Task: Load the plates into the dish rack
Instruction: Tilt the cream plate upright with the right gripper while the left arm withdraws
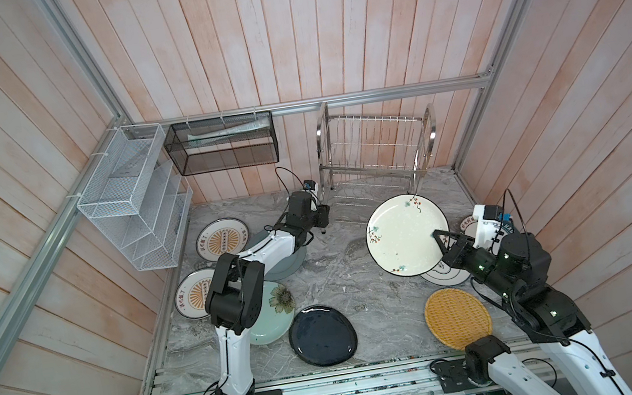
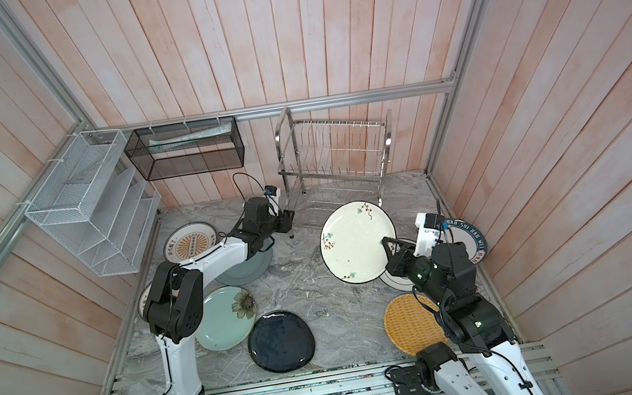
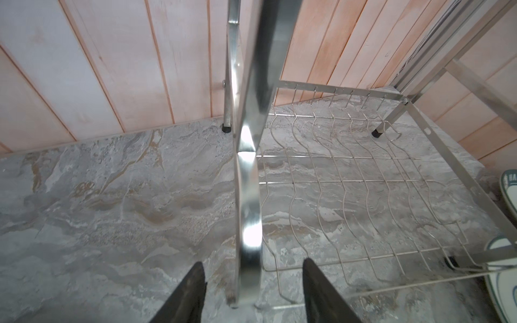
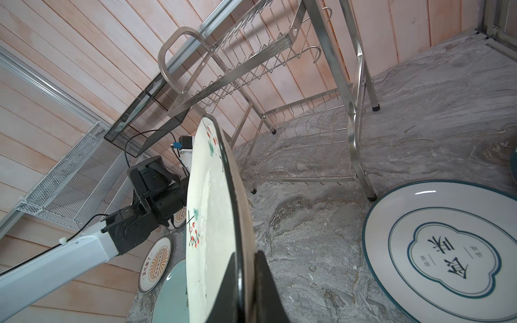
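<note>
My right gripper is shut on the rim of a cream plate with small red blossoms, held tilted above the table in front of the dish rack. The rack is empty. My left gripper is open at the rack's front left corner, its jaws on either side of the shiny leg without touching it. Other plates lie flat: orange-sunburst, a second one, grey-blue, pale green, dark navy, yellow woven, white lettered.
A white mesh organiser and a black mesh basket hang on the back-left walls. Another lettered plate leans at the right wall behind my right wrist. Wooden walls close in the marble table on three sides.
</note>
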Robot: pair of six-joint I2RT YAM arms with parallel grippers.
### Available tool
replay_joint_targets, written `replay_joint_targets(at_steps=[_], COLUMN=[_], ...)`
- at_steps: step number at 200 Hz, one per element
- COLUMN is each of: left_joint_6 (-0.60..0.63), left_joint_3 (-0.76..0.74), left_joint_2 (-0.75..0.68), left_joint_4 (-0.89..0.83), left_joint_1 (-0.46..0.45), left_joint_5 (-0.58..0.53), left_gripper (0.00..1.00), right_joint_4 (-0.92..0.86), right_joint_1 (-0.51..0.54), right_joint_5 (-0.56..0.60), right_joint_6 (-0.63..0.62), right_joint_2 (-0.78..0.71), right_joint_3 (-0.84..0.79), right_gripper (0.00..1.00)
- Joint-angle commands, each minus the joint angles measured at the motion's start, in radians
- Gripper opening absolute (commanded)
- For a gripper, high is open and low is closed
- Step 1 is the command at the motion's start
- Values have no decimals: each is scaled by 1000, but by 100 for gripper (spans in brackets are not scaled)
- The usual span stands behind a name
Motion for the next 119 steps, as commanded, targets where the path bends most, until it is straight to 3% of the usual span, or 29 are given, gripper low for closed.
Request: replay_joint_targets(at_steps=[1, 54, 87, 119], left_joint_6=[30, 16, -17, -53], left_joint_3=[86, 193, 147, 34], left_joint_2=[57, 136, 101, 23], left_joint_4=[-46, -90, -61, 10], left_joint_1=[7, 6, 3, -7], left_joint_5=[25, 2, 2, -19], left_gripper=[49, 30, 19, 3], right_joint_4=[73, 69, 65, 72], right_joint_1=[-2, -2, -2, -2], right_joint_5=[-5, -7, 7, 7], right_joint_6=[15, 16, 9, 10], right_joint_2=[-20, -14, -13, -2], right_joint_3=[62, 70, 70, 62], right_gripper=[0, 0, 0, 0])
